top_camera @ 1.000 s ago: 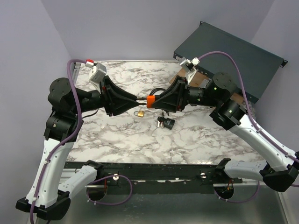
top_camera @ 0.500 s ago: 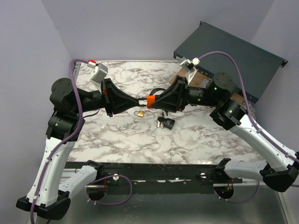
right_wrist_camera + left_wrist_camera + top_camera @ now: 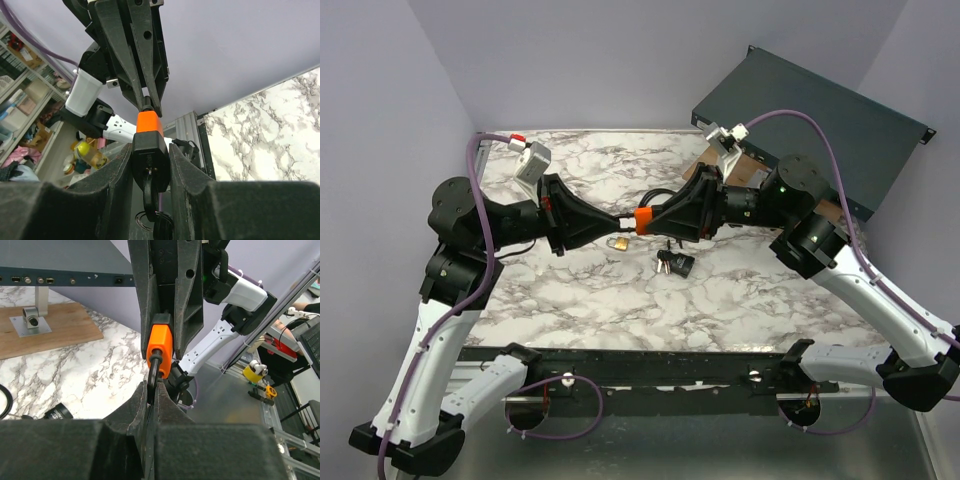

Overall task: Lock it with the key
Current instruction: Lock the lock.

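An orange-and-black lock point(image 3: 643, 219) hangs in mid-air over the marble table point(image 3: 580, 290), between the two grippers. My right gripper point(image 3: 650, 220) is shut on the lock's black body point(image 3: 148, 150); the orange end point(image 3: 147, 121) points away from it. A black key point(image 3: 151, 197) with a ring sticks out of the body's near end. My left gripper point(image 3: 617, 215) is shut on the thin black shackle point(image 3: 152, 371), which enters the orange end point(image 3: 160, 344). The left fingertips point(image 3: 164, 395) sit just left of the orange part.
A small brass padlock point(image 3: 617, 242) and a bunch of black keys point(image 3: 672, 263) lie on the table under the grippers. A dark grey rack box point(image 3: 810, 95) stands at the back right above a wooden board point(image 3: 45, 332) with a metal bracket point(image 3: 30, 320).
The left arm's shoulder and wrist have shifted slightly right and lower. The right gripper keeps its hold, the left has just closed on the shackle, and the lock stays in the same place.
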{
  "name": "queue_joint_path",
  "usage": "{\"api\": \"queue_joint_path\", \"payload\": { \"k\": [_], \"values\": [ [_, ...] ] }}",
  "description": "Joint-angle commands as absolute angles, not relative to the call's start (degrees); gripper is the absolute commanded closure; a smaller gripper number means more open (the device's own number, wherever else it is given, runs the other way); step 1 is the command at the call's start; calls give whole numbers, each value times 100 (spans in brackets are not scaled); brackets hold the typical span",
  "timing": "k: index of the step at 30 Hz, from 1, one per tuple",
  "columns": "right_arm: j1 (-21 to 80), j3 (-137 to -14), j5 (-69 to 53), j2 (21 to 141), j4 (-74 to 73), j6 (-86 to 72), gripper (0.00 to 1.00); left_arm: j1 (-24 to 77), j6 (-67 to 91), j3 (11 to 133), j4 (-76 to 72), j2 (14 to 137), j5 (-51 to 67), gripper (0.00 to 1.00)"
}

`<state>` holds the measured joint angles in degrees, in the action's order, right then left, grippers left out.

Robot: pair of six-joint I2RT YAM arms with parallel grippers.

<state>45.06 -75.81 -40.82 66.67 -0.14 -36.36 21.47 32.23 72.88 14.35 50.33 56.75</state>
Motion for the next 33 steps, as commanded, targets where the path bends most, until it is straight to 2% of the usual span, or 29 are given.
{"api": "queue_joint_path", "payload": {
  "k": [1,7,33],
  "values": [
    [4689,-7704,-4032,6708,287,-3657,99,2388,3490,7147,1074,5122,5468,100],
    [4798,-7708,-3893,6733,175,-3490,99,2464,3883,7058,722,5194,5376,100],
    [5174,-7712,-3579,6906,9,-3244,99,3291,3770,7527,944,5563,4794,100]
  ]
}}
